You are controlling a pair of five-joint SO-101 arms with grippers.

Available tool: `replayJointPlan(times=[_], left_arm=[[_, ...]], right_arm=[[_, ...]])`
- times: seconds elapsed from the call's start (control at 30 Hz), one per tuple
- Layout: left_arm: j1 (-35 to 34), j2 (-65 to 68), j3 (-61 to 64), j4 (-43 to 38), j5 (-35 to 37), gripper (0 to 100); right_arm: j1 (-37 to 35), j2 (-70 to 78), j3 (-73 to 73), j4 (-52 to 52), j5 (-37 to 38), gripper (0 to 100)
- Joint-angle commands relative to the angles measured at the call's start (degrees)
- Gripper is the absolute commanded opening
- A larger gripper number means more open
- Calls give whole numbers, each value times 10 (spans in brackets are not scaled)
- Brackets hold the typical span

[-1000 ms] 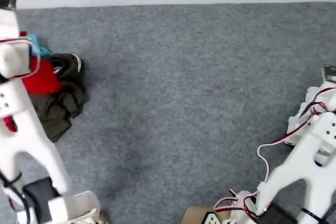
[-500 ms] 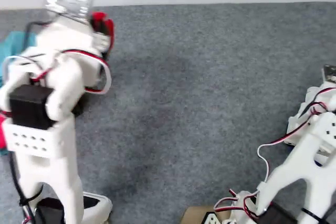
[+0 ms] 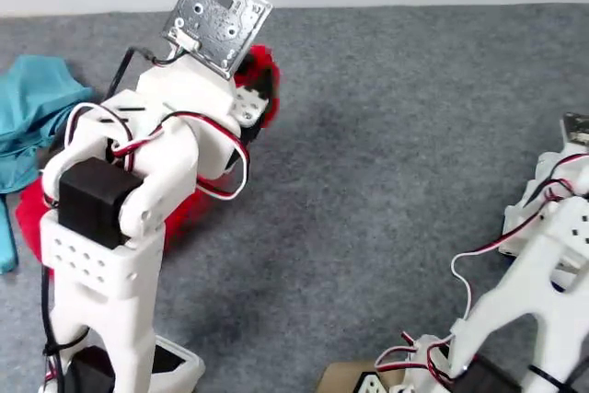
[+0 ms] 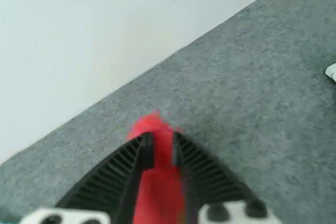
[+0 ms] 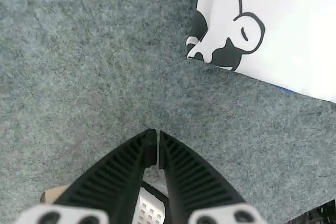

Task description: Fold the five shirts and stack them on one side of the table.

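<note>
Between the jaws of the left claw (image 4: 161,140): red shirt (image 4: 151,126), the grip starting to open, a tuft of cloth poking just past the tips. Behind and below the claw the rest of it trails down under the arm to the mat (image 3: 396,135), so it hangs part-lifted, not free of the surface. Change over the last second: the arm stood at the heap by the table's edge, claw already raised above red, teal and dark cloth. Half a second on it had swung out with red in its grip. Now it has swung farther out over bare mat, dragging the red one clear. Well behind the claw, teal shirt (image 3: 32,103) lies uncovered at the edge; the dark shirt is hidden by the arm, cannot place it. Reading: one shirt separated from the heap, ready to be laid flat; folding not begun. Far across, right claw (image 5: 157,141) clenched on nothing, low over the mat, unmoved through the second. White shirt (image 5: 273,24) with black print lies ahead of its tips, apart from them.
</note>
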Motion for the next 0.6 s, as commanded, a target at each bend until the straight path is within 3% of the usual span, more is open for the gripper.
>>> replayJointPlan(times=[0.0, 0.23, 0.57], left_arm=[[10, -14, -9, 25, 4, 108], [3, -19, 1, 35, 1, 109], [-250, 13, 80, 33, -19, 109]], right_arm=[[-7, -27, -7, 24, 6, 10], [-18, -28, -12, 24, 6, 10], [-226, -20, -105, 23, 4, 13]])
